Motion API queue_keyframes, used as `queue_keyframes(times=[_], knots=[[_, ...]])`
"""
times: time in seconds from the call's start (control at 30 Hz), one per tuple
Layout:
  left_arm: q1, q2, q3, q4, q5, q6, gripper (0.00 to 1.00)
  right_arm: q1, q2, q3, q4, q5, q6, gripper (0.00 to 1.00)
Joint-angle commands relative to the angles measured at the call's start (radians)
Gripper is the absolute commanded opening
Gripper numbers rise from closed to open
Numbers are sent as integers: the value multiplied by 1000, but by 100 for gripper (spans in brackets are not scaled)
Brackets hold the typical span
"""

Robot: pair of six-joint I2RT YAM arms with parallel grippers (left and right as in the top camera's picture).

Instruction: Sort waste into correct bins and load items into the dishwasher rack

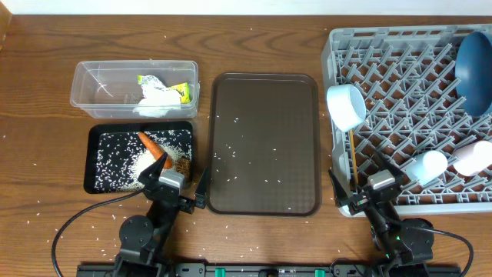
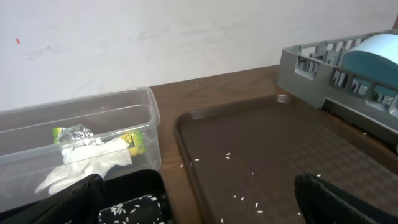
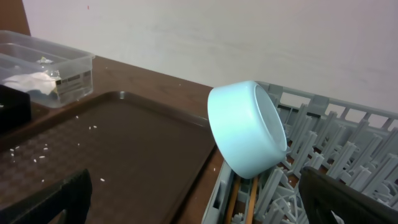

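The grey dishwasher rack [image 1: 400,115] at the right holds the dark-blue plate [image 1: 474,69], the light-blue bowl [image 1: 347,105] on its side, the chopsticks [image 1: 353,158], a white bowl [image 1: 427,165] and the pink-and-white cup [image 1: 472,158]. The clear tub [image 1: 92,85] holds white tissue [image 1: 157,98], foil [image 2: 73,134] and the yellow-green wrapper [image 1: 181,92]. The black tray [image 1: 104,181] holds rice [image 1: 123,161], the carrot [image 1: 152,146] and a brown lump [image 1: 184,165]. My left gripper [image 1: 175,188] is open and empty by the black tray. My right gripper [image 1: 361,191] is open and empty at the rack's front left corner.
A large brown serving tray [image 1: 265,142] lies in the middle with a few rice grains on it. Scattered rice grains lie on the wooden table [image 1: 46,154] around the bins. A white wall [image 2: 186,37] stands behind the table.
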Motion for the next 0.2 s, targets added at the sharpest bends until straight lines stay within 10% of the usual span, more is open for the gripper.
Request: queue_keyframes(times=[0.0,0.17], knots=[[-4,-7,-24,-21,-5,10,98,-5,-4,-1,-4,-5,-7,99],[-4,-7,-24,-21,-5,10,98,-5,-4,-1,-4,-5,-7,99]])
